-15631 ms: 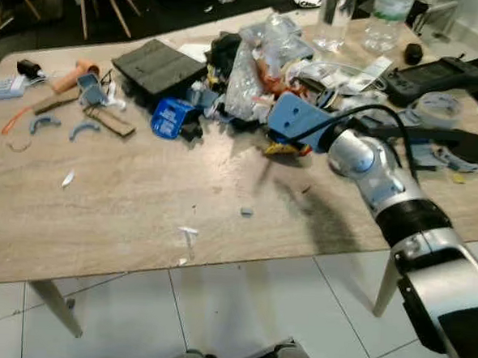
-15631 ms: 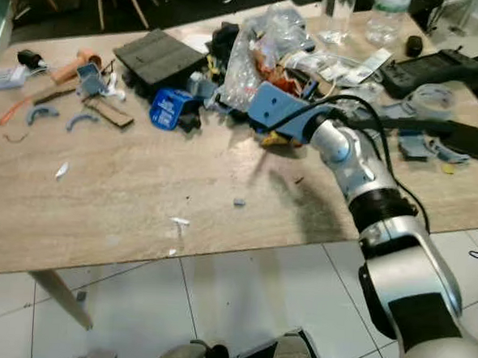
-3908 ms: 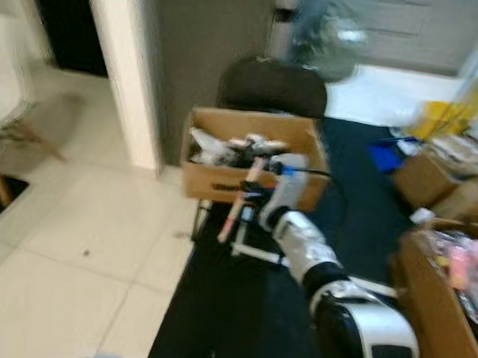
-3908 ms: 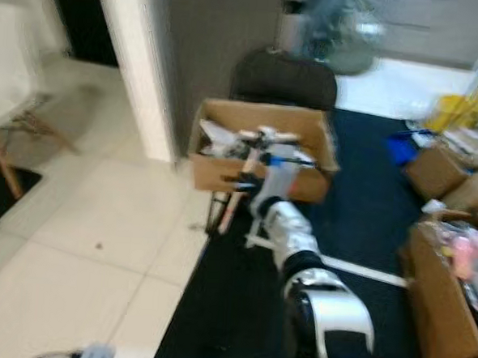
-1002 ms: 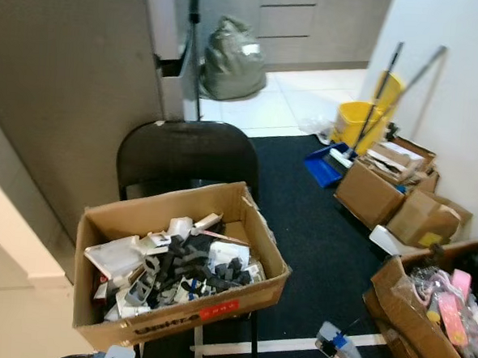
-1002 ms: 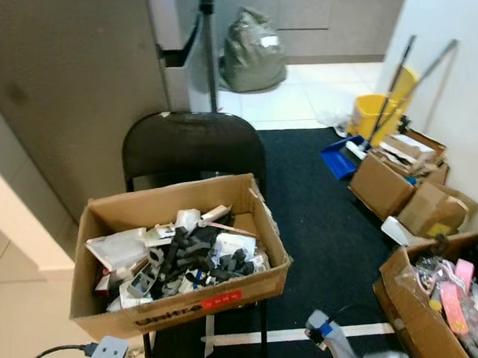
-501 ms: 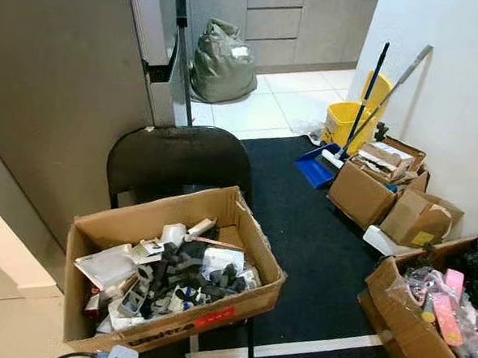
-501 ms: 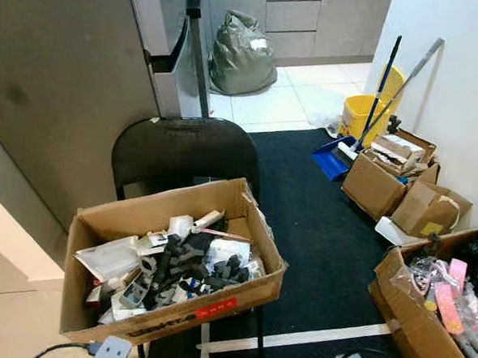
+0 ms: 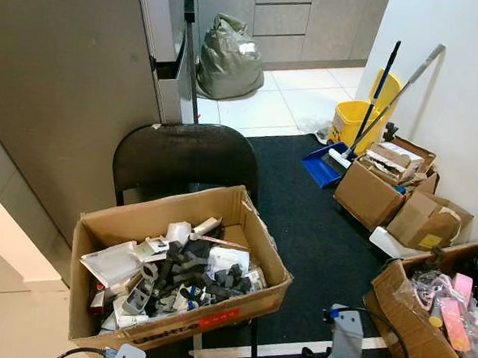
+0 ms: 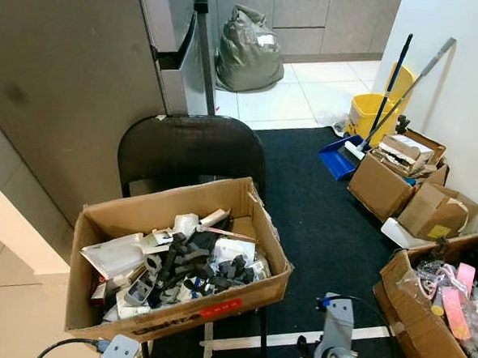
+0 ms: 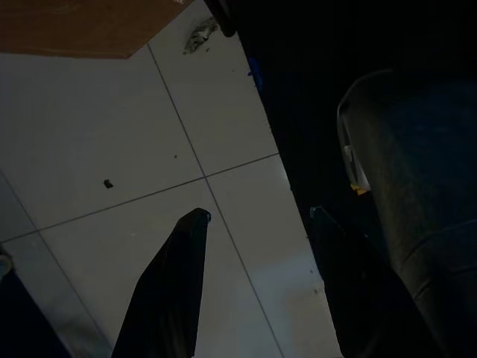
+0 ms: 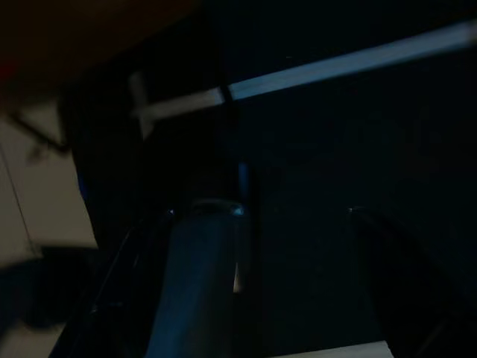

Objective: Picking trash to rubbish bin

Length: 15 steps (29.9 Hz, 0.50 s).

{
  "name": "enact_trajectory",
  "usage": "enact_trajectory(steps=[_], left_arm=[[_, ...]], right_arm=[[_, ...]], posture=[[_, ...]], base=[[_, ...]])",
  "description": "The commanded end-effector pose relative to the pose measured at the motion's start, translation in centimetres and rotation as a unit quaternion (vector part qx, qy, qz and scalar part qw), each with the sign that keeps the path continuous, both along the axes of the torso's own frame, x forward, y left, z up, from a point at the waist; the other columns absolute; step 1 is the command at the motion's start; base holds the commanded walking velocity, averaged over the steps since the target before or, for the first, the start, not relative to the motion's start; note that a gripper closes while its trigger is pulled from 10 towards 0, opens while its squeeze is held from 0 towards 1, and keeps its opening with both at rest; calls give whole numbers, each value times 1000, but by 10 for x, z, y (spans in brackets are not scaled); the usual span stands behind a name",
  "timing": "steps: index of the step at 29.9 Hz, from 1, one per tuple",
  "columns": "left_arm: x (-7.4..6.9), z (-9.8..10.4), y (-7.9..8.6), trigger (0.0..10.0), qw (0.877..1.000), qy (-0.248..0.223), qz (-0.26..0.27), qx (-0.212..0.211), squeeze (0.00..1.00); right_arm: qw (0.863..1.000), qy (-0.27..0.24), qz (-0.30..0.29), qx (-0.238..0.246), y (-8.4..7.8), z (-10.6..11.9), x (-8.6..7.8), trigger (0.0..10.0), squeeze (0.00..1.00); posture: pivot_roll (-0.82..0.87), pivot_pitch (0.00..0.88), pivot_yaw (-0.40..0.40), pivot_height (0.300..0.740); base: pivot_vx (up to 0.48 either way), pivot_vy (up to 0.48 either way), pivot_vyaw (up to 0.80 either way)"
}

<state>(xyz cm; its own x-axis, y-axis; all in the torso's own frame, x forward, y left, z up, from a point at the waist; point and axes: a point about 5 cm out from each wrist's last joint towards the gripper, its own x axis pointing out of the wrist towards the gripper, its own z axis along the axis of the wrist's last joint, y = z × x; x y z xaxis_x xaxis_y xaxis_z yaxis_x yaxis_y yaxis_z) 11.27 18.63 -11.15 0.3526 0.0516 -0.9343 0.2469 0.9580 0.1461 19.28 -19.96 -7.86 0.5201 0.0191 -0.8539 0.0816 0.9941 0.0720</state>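
Resting on the seat of a black chair point(image 9: 184, 155), an open cardboard box point(image 9: 169, 266) filled with grey, white and black scraps serves as the rubbish bin; its front wall overhangs the seat's front edge. Pale floor tiles point(image 9: 19, 328) lie beside the box's left side, while a dark carpet point(image 9: 317, 232) with a white tape line point(image 9: 269, 349) gives open room along the box's right side. That room is bounded on the right by more cardboard boxes point(image 9: 376, 187) against the white wall, with a yellow mop bucket point(image 9: 352, 121) and a blue dustpan point(image 9: 321, 164) further back. A grey refuse sack point(image 9: 229, 57) sits on the tiles beyond the chair's back.

The right arm point(image 10: 334, 347) is seen low at the front, over the tape line, near the box's front right corner. In the dark right wrist view the right gripper point(image 12: 291, 224) is pointed at the carpet and tape, its fingers spread apart with nothing between them. The left gripper point(image 11: 257, 224) hangs over tile and carpet edge, its fingers point(image 11: 175, 291) apart and empty.
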Motion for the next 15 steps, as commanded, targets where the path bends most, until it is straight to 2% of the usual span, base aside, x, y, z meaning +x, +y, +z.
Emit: enact_trajectory(steps=[1, 7, 15], left_arm=[[-10, -3, -4, 10000, 1000, 16, -9, -5, 0], [-20, -5, -3, 10000, 999, 31, -15, -4, 0], [-19, -4, 3, 10000, 999, 30, -11, 1, 0]], right_arm=[[999, 7, 43, 5, 13, -2, -2, 10000, 0], [1000, 6, 24, 13, 11, -2, 0, 10000, 0], [1000, 8, 12, 27, 15, -3, -3, 10000, 0]], posture=[[-48, 0, 26, 740], [-46, 0, 39, 740], [-46, 0, 51, 740]], base=[[0, 0, 0], [0, 0, 0], [0, 0, 0]])
